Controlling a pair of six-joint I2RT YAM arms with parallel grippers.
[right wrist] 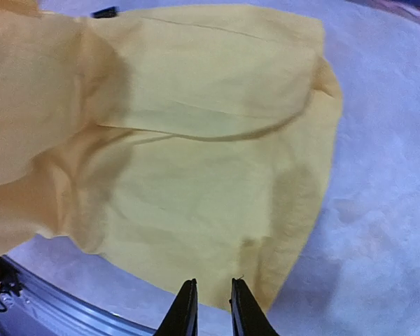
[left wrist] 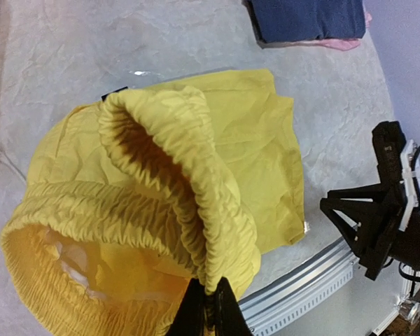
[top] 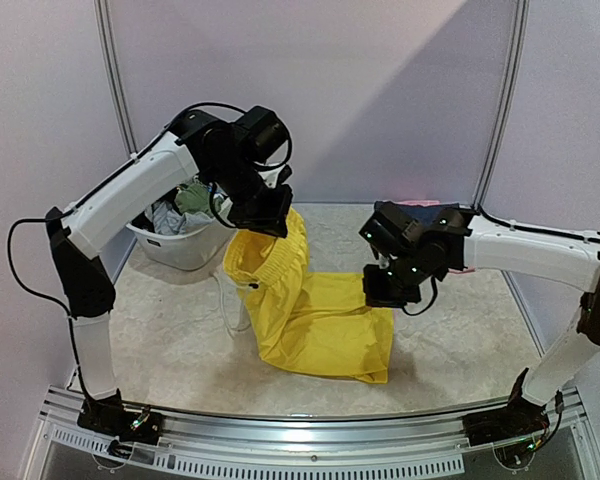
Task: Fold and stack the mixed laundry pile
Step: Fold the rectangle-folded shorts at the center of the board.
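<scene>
Yellow garment (top: 310, 320) hangs pinched in left claw (left wrist: 211, 297) near white tub (top: 185, 248); right claw (right wrist: 210, 285) hovers slightly parted

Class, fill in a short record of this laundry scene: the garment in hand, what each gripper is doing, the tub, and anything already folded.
Garment in hand: bright yellow elastic-waist garment, waistband raised, lower part lying flat
Left gripper: shut on the waistband
Right gripper: jaws slightly apart, empty, above the garment's edge
Tub: white plastic tub, holds unfolded clothes
Folded: navy cloth atop pink cloth
</scene>
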